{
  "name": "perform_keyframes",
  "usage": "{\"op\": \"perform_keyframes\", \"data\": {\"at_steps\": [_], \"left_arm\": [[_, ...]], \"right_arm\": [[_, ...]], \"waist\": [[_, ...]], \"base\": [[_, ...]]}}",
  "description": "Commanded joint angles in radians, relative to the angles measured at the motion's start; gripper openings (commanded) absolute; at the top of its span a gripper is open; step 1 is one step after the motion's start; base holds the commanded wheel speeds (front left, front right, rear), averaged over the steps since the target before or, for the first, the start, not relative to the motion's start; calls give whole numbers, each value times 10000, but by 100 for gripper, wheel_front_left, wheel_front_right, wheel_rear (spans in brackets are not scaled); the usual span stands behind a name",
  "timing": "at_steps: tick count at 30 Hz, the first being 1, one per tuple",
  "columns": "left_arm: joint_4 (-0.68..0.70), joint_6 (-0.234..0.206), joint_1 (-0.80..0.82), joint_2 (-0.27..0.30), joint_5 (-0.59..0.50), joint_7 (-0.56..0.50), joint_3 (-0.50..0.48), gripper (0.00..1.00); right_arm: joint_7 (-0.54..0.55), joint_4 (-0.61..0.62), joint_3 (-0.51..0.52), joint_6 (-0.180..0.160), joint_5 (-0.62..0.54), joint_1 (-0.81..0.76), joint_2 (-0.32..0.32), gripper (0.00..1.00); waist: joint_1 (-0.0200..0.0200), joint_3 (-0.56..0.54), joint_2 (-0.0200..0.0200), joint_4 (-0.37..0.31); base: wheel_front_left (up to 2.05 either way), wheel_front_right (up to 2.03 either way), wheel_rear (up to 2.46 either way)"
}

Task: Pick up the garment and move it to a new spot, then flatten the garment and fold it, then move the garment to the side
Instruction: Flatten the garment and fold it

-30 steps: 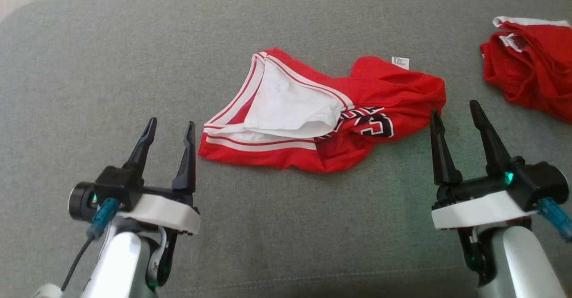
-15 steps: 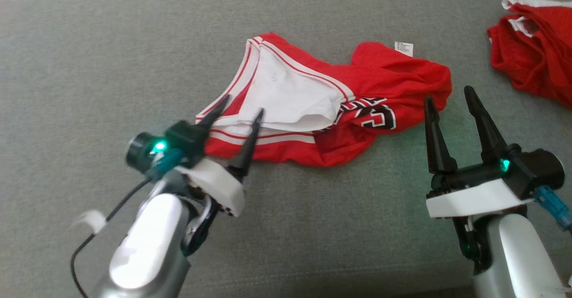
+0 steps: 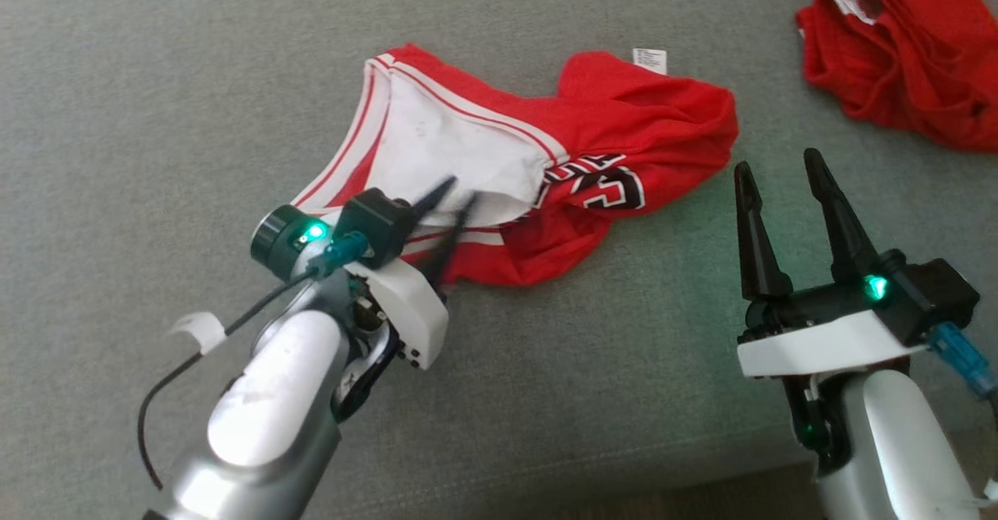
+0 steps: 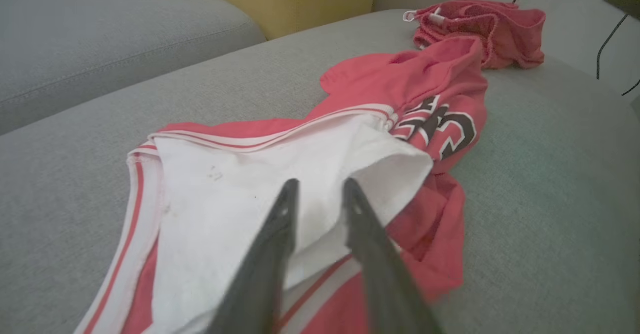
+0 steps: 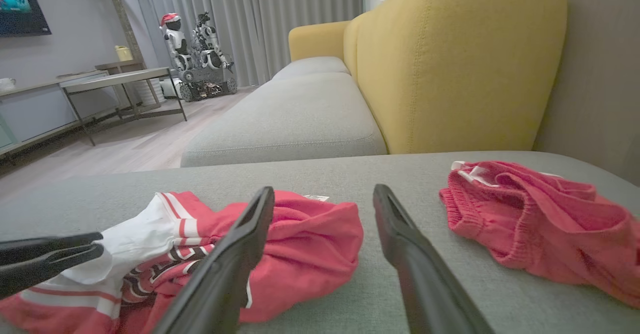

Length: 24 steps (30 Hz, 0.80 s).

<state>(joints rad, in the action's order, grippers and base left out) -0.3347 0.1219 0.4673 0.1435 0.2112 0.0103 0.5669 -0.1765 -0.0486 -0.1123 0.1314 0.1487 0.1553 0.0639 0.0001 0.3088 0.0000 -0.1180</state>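
From the head view: the left gripper has swung in. A second ago it hung over bare sofa cushion beside the garment; now its tips sit over the white lining at the garment's near-left end. Its fingers have drawn closer together, though a gap still shows between them. Whether any cloth is caught, I can't tell. The whole picture has slid too, but that's the head moving: the garment itself lies crumpled mid-cushion as before. The right gripper has moved only a little, spread wide over bare cushion just off the garment's right end. A second red garment at the far right corner is cut off by the frame.

Left wrist view: the two fingers straddle the lining's folded edge, white cloth showing through the gap. The fingers are blurred lower down. The black-and-white lettering is creased and I can't read it.

Right wrist view: its own fingers stand well apart, empty, pointing between the two garments. The left gripper pokes in at the left edge over the lining, and a yellow backrest rises beyond.
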Motion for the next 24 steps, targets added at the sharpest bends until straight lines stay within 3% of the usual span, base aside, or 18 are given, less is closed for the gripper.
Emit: {"op": "perform_keyframes", "data": {"at_steps": [1,10,24], "left_arm": [[185,-55,418,171,43,46,-372,0],[280,-900,1043,568,483,400,-1658,0],[93,-2445,1143,1877,1074,263,-3853,0]], "right_arm": [[-117,265,-197,-7,50,316,-84,100],[-188,171,-90,-7,160,373,-115,100],[-120,-129,-44,-7,406,485,-133,100]], "waist": [[-1,35,0,-83],[-1,215,0,-186],[-1,455,0,-314]], "base": [[0,0,0],[0,0,0],[0,0,0]]}}
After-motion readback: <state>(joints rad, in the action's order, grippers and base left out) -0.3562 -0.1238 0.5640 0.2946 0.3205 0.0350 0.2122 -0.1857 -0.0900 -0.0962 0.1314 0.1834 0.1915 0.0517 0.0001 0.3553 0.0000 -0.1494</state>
